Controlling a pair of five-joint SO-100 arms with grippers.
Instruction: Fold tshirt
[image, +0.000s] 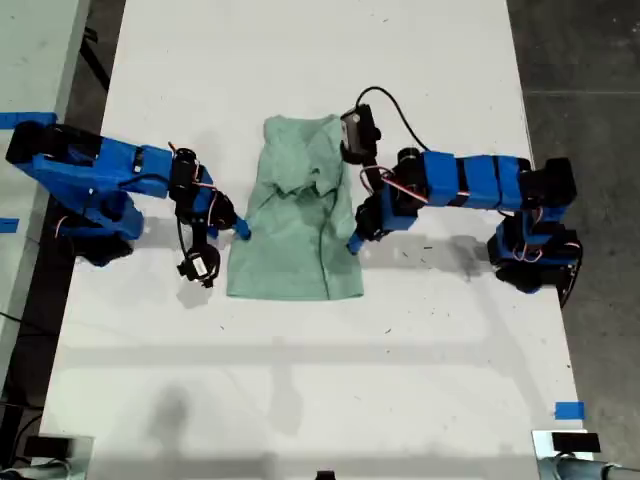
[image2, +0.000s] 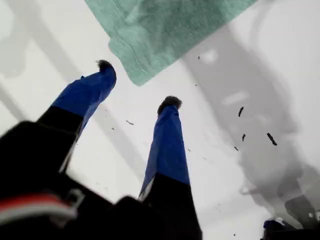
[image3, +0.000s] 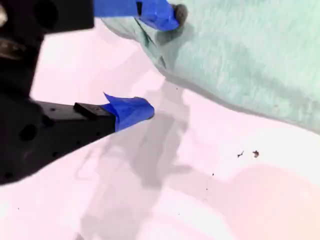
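The pale mint-green tshirt (image: 295, 235) lies partly folded and wrinkled at the middle of the white table (image: 300, 380). My first gripper (image: 353, 243) is at the cloth's edge on the exterior view's right. It stands open, its two blue fingers down near the table, and a corner of the tshirt (image2: 165, 30) lies just past the tips of the first gripper (image2: 137, 84). My second gripper (image: 240, 230) is at the opposite edge, on the exterior view's left. The second gripper (image3: 160, 60) is open, one finger over the tshirt (image3: 240, 55) hem and the other over bare table.
Blue tape marks (image: 568, 410) sit near the table's front corner on the exterior view's right. Another table (image: 30, 60) adjoins on that view's left. Dark specks (image2: 270, 139) dot the tabletop. A black cable (image: 395, 105) loops behind the first arm.
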